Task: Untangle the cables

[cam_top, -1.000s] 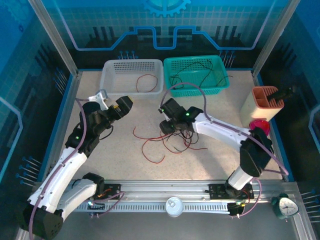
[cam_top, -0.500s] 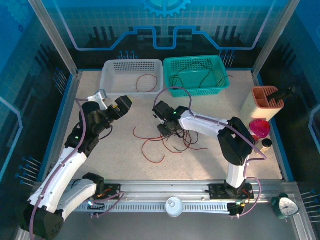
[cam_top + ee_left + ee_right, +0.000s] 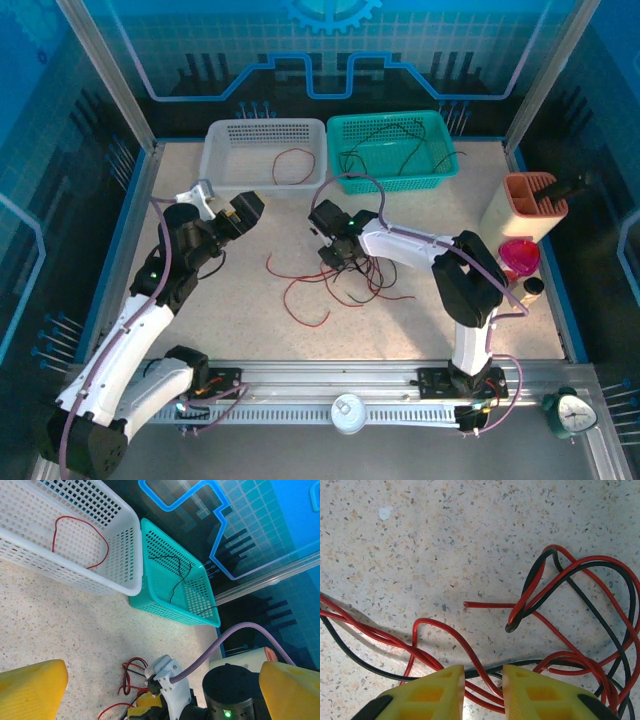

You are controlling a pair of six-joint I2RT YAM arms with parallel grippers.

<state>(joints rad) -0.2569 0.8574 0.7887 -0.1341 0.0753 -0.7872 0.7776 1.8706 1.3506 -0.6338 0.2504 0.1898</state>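
Observation:
The cables [image 3: 335,285] lie as a tangle of thin red and black strands on the speckled table's middle. My right gripper [image 3: 338,262] is down on the tangle's upper edge. In the right wrist view its yellow fingers [image 3: 427,692] stand a narrow gap apart around a red strand [image 3: 470,657] and a black strand [image 3: 515,666], not pinching them; the gripper [image 3: 483,682] is closing. My left gripper [image 3: 225,198] hovers to the left of the tangle, wide open [image 3: 162,667] with nothing between its fingers. The tangle's edge [image 3: 131,672] also lies below the right wrist there.
At the back stand a white basket [image 3: 222,133] holding a red cable [image 3: 290,165] and a teal basket [image 3: 445,150] holding black cables [image 3: 385,150]. At the right are an orange-topped holder [image 3: 530,205] and a pink object [image 3: 520,255]. A clock [image 3: 572,412] sits front right.
My right gripper's jaws have narrowed over the tangle, and the right arm's elbow has swung left and folded. The left arm has not moved.

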